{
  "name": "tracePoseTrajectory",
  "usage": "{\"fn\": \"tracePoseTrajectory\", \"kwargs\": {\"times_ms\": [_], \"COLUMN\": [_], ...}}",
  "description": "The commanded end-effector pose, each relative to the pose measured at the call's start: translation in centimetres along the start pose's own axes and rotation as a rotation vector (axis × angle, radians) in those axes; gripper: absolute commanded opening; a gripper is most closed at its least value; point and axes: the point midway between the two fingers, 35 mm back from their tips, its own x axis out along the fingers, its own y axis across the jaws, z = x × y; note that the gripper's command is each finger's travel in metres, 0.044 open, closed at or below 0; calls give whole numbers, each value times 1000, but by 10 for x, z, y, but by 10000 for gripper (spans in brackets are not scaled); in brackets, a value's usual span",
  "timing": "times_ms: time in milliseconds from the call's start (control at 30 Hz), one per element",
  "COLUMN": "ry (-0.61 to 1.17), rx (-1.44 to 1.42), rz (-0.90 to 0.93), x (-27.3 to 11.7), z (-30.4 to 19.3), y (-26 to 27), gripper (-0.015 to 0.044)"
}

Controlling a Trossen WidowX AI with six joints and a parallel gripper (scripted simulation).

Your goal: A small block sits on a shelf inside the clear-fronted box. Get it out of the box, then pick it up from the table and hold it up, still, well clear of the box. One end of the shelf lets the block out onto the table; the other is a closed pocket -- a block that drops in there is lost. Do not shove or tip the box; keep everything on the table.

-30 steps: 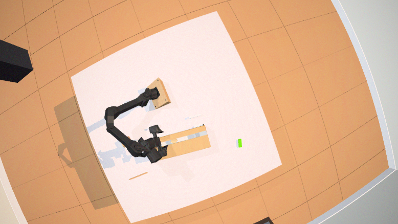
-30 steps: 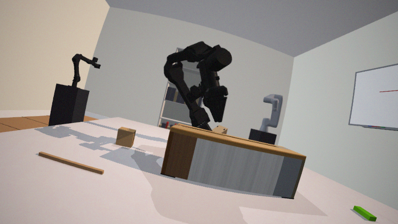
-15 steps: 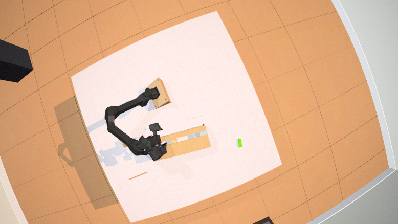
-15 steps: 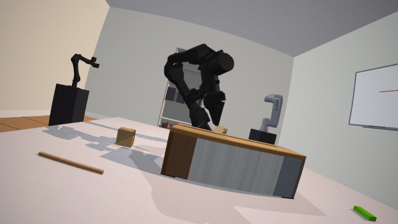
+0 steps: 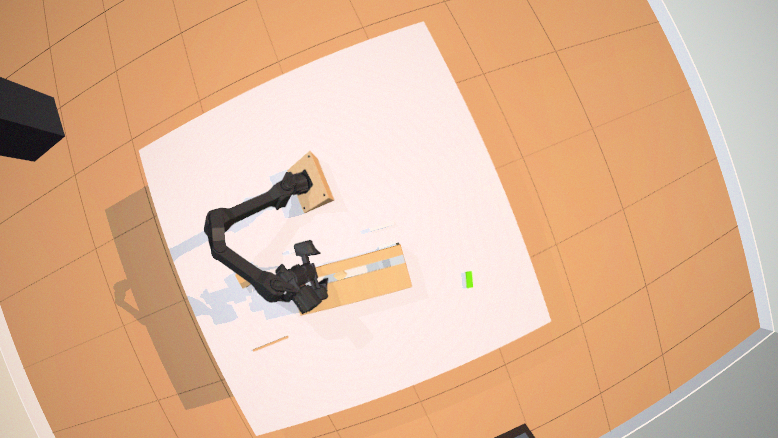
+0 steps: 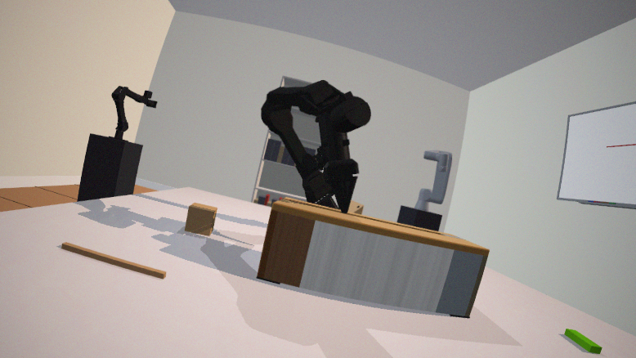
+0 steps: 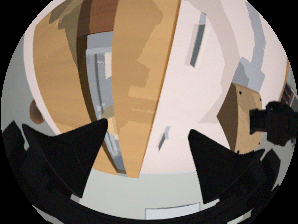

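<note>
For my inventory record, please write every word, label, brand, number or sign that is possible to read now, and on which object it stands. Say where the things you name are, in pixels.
None can be read: no word, label, brand, number or sign.
Whiteboard (image 6: 598,164): one red line, no letters to make out.
Books on the shelf unit behind the arm: too small to tell whether the spines carry text.
Box (image 5: 370,285) (image 6: 378,262) (image 7: 137,65), green bar (image 5: 469,279) (image 6: 582,341), wooden stick (image 5: 270,343) (image 6: 113,261): no lettering visible.
</note>
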Motion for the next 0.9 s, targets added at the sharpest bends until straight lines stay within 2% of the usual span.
{"fn": "tracePoseTrajectory", "kwargs": {"times_ms": [0, 800, 867], "ry": [-7, -11, -4], "rx": [-4, -4, -1], "rz": [-2, -1, 1], "x": [7, 44, 39], "z": [3, 15, 13], "y": [-1, -4, -2], "gripper": [400, 400, 400]}}
